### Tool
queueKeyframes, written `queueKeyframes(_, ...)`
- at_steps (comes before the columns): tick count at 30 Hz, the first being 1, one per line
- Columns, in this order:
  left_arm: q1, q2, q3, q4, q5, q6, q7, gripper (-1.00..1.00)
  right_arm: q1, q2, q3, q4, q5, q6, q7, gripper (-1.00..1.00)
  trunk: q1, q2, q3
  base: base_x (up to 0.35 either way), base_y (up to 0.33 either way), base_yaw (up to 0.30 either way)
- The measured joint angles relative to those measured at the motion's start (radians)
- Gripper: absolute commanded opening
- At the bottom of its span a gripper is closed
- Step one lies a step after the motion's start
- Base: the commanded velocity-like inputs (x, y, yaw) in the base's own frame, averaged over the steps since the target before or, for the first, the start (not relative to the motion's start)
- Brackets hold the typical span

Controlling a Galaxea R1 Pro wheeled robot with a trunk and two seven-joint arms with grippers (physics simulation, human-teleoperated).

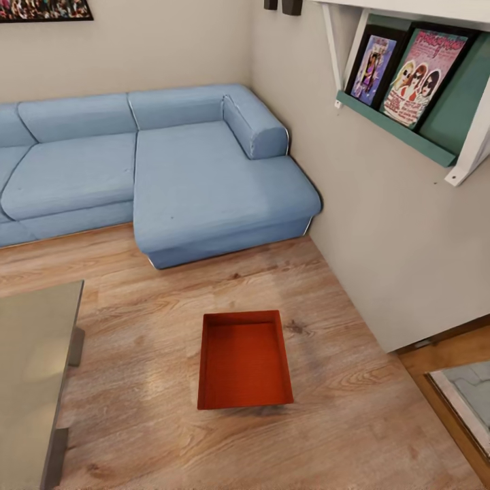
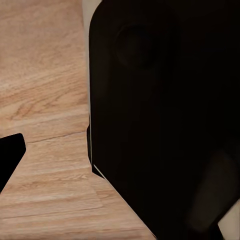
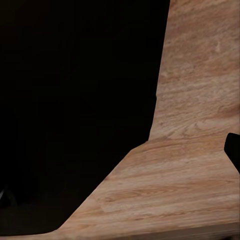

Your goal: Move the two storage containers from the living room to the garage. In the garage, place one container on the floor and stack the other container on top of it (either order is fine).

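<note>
Straight ahead, one storage container [image 1: 245, 361] lies on the plank floor [image 1: 150, 408], long axis pointing away, midway between both arms; neither pincer's state can be told.

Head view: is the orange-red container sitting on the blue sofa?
No, the container lies on the wood plank floor, apart from the sofa beyond it.

Blue corner sofa [image 1: 170, 170]; grey table [image 1: 30, 367]; wall shelf [image 1: 408, 88] holding framed pictures [image 1: 422, 68].

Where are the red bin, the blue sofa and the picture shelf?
storage container [image 1: 245, 364]: head view, on its ribbed inner base.
blue sofa [image 1: 204, 184]: head view, on the corner seat cushion.
picture shelf [image 1: 398, 129]: head view, on its green front ledge.
</note>
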Motion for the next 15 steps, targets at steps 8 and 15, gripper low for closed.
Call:
queueKeyframes(8, 0.000, 0.000, 0.000, 0.000, 0.000, 0.000, 0.000, 1.00, 0.000, -0.001, 0.000, 0.000, 0.000, -0.002, 0.000, 1.00, 0.000, 0.000, -0.008, 0.000, 0.000, 0.000)
queueKeyframes(15, 0.000, 0.000, 0.000, 0.000, 0.000, 0.000, 0.000, 1.00, 0.000, -0.001, 0.000, 0.000, 0.000, -0.004, 0.000, 1.00, 0.000, 0.000, -0.009, 0.000, 0.000, 0.000)
